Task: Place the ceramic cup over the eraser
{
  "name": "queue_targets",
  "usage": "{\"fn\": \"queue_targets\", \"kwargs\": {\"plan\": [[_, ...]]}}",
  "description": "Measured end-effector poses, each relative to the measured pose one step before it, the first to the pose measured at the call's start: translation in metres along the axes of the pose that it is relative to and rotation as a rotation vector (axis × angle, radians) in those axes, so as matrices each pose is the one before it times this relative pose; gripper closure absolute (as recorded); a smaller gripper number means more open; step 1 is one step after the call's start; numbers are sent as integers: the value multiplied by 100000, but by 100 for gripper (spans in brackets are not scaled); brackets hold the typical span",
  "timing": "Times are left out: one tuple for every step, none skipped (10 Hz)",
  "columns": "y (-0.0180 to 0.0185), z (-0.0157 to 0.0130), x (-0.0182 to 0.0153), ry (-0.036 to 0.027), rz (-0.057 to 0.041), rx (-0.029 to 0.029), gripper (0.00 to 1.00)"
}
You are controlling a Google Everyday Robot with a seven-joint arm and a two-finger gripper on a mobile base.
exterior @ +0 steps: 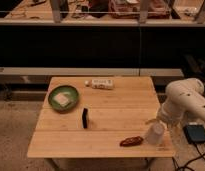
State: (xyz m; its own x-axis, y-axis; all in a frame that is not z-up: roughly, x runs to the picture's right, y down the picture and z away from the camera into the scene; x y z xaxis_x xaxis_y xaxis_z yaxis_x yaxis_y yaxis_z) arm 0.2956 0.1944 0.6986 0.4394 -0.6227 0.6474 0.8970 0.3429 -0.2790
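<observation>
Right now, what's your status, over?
Gripper open, at ceramic cup rim. Eraser upright mid-table, uncovered. Reddish-brown object lies beside cup.

I count one desk (113, 107), one cup (156, 135), one eraser (85, 118), one green plate (51, 98), one white bottle (102, 83), one reddish-brown piece (131, 141), one arm (183, 102) and one hand (152, 121), just above the cup at the desk's right edge.

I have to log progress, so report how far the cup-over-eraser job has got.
Done: nothing yet; the ceramic cup stands at a near corner of the table, well apart from the eraser upright mid-table. In hand: the gripper, open, sits at the cup's rim, cup not lifted. Left: grasp, carry, lower it over the eraser.
</observation>
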Motion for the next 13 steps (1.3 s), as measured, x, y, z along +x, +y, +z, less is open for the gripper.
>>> {"fn": "queue_targets", "kwargs": {"plan": [[-293, 834, 32, -302, 262, 281, 20], [-193, 438, 57, -226, 130, 298, 20], [-125, 414, 78, -292, -47, 126, 20], [-73, 375, 151, -250, -194, -192, 20], [-57, 341, 98, -655, -28, -82, 20], [58, 450, 75, -1580, 197, 271, 20], [159, 412, 154, -1605, 209, 907, 20], [140, 249, 160, -794, 81, 461, 20], [236, 142, 285, -196, -51, 108, 20], [468, 284, 289, 15, 110, -481, 20], [331, 223, 226, 162, 231, -244, 20], [132, 216, 88, -130, 167, 57, 20], [11, 152, 113, 203, 174, 384, 20]]}}
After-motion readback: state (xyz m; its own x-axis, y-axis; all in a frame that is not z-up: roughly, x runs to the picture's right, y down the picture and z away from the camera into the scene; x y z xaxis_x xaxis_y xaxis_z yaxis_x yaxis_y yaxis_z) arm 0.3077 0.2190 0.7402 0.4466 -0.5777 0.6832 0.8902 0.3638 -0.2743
